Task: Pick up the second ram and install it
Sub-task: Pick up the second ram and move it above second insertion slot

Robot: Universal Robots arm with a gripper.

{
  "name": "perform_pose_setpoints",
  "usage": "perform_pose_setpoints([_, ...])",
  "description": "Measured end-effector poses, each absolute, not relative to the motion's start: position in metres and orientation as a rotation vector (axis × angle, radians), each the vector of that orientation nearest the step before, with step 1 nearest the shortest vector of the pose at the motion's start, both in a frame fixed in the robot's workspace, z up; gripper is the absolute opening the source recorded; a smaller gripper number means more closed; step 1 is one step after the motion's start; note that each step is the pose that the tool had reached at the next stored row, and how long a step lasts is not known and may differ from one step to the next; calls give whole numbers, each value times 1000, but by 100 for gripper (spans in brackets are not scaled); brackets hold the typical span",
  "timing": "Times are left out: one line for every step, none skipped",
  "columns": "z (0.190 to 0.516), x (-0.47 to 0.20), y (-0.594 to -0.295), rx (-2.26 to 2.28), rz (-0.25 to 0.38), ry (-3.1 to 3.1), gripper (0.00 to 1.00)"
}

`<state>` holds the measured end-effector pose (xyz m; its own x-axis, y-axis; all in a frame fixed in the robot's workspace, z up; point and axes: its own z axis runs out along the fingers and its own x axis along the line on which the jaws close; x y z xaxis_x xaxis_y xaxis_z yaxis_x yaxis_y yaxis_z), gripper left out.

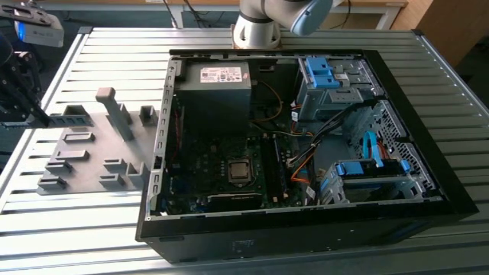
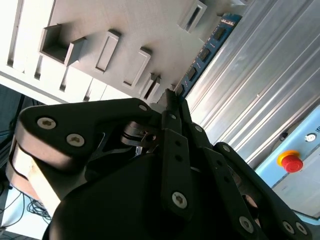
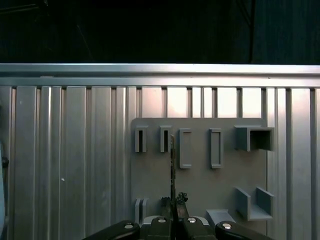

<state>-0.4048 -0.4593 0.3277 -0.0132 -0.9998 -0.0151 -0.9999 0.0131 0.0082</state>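
Note:
The second ram (image 2: 205,54) is a thin blue-green board with dark chips, and my gripper (image 2: 172,100) is shut on it near its middle. In the first wrist view the ram (image 3: 172,165) shows edge-on, standing up from the closed fingertips of the gripper (image 3: 173,212) over the grey holder plate (image 3: 200,175). In the exterior view my gripper (image 1: 27,109) hangs at the far left, beside the holder plate (image 1: 91,166) and well away from the open computer case (image 1: 306,143). The motherboard's ram slots (image 1: 273,166) lie beside the processor socket (image 1: 239,170).
Grey holder blocks (image 1: 122,117) stand up from the plate. The case holds a power supply (image 1: 216,86), loose cables (image 1: 306,143) and blue drive cages (image 1: 370,169). A red stop button (image 2: 290,161) sits on a box past the slatted metal table (image 1: 428,80).

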Motion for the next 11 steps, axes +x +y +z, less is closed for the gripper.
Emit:
perform_pose_setpoints([331,-405,-459,-2203,26,2232,14])
perform_pose_setpoints([335,-405,-459,-2203,26,2232,14])
perform_pose_setpoints([338,-405,-459,-2203,26,2232,14])
perform_pose_setpoints([342,-405,-459,-2203,26,2232,14])
perform_pose_setpoints([345,-405,-459,-2203,26,2232,14])
perform_pose_setpoints([349,-405,-459,-2203,26,2232,14])
perform_pose_setpoints([352,-405,-459,-2203,26,2232,14])
perform_pose_setpoints([356,-405,-459,-2203,26,2232,14])
perform_pose_setpoints([359,-405,-459,-2203,26,2232,14])
perform_pose_setpoints([362,-405,-459,-2203,26,2232,14])
perform_pose_setpoints([365,-405,-459,-2203,26,2232,14])
